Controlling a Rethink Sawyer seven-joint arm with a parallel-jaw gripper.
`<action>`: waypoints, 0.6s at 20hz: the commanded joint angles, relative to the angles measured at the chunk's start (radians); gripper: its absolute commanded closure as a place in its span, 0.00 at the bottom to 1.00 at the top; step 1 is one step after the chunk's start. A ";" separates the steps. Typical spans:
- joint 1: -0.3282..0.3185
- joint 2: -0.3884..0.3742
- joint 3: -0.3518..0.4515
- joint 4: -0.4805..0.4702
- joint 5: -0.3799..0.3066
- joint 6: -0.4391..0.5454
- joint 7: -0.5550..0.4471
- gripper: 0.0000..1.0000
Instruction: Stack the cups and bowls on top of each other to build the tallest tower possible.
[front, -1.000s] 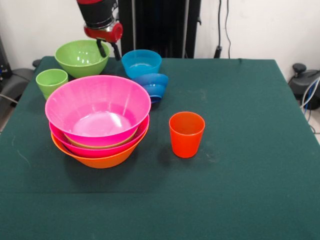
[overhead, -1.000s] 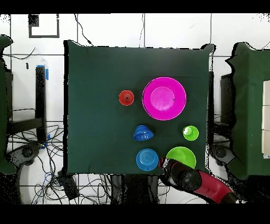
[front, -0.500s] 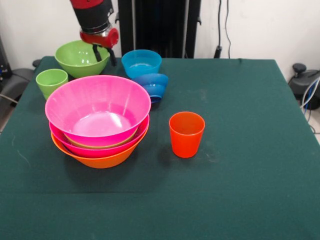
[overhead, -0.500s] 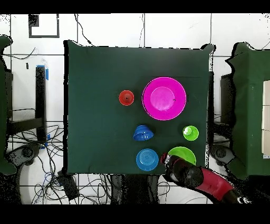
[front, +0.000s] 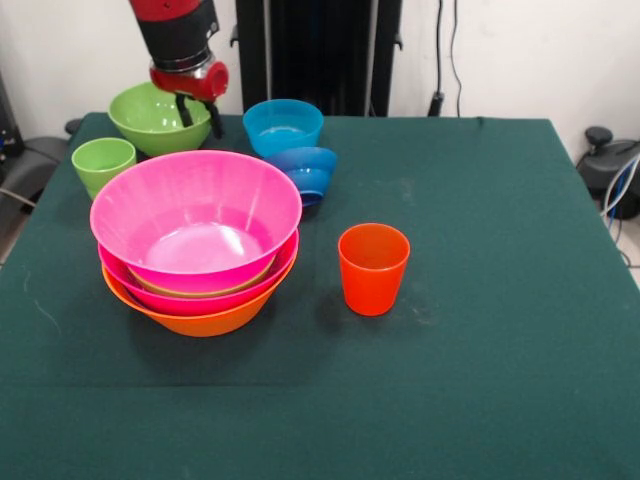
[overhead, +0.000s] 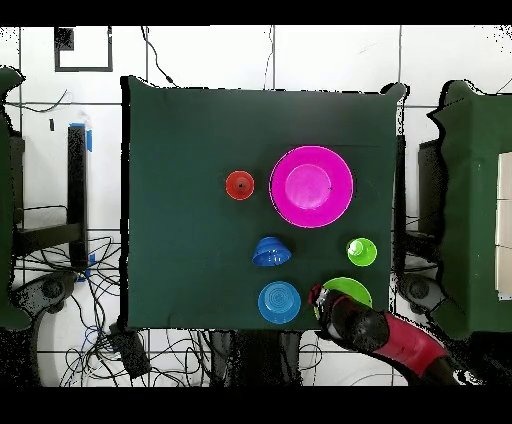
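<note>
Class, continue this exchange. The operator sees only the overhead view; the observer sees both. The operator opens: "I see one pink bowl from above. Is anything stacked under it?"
Observer: Yes. The top pink bowl nests in a second pink bowl, with an orange bowl lowest.
Operator: Is the end effector open?
Observer: Yes. The end effector is open, its fingers pointing down at the green bowl, on the side nearer the light blue bowl.

Front view oblique, overhead straight down; both show table (front: 480, 300)
</note>
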 joint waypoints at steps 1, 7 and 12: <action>0.038 0.067 0.092 -0.093 -0.039 -0.049 0.030 0.00; 0.057 0.047 0.080 -0.083 -0.056 -0.094 0.048 1.00; 0.065 0.018 0.080 -0.053 -0.042 -0.085 0.064 1.00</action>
